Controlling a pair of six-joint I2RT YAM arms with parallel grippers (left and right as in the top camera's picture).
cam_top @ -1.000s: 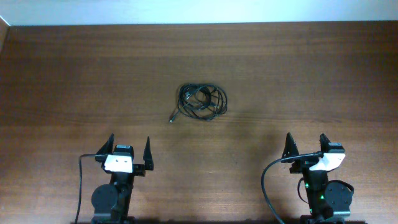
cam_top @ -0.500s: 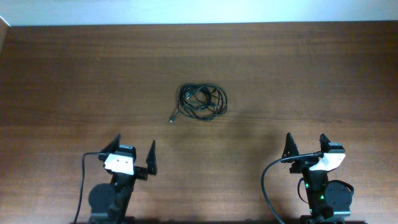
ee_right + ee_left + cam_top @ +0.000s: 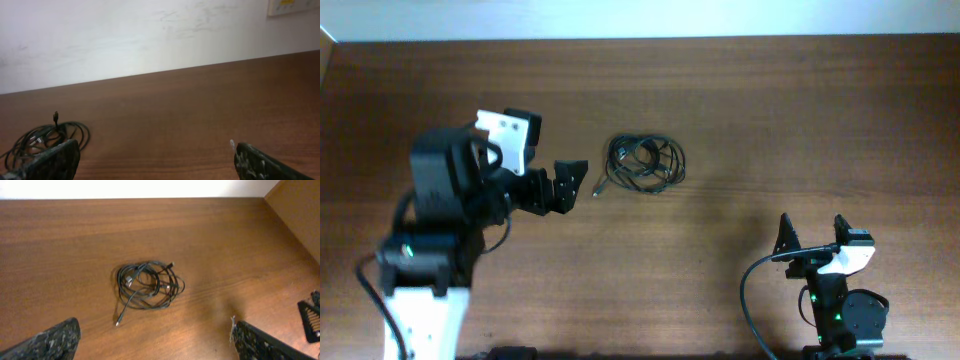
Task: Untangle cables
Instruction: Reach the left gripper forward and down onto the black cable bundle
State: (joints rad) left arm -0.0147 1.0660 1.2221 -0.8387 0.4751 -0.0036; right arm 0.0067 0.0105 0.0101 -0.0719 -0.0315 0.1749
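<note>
- The left tool is reached out over the brown wooden surface, just left of the bundle and pointing toward it. From overhead its fingers look foreshortened and bunched together. The left wrist view shows them spread wide, released, one fingertip in each lower corner with only bare wood between them.
- The cables lie in one loose, roughly round tangle near the middle of the surface, a little toward its far edge, with nothing touching them.
- One plug end trails out of the bundle's lower left, toward the left tool. The left wrist view gives it more plainly, as a single cord running down from the coil to a small connector. It also separates several overlapping loops that blur into one dark ring from overhead.
- The right tool sits low at the near right, well apart from the tangle, its two fingers pointing up the surface and standing apart, released and gripping nothing.
- The right wrist view looks low across the wood to a pale wall that the overhead view barely shows. It catches the bundle only at far left, partly behind its own finger.
</note>
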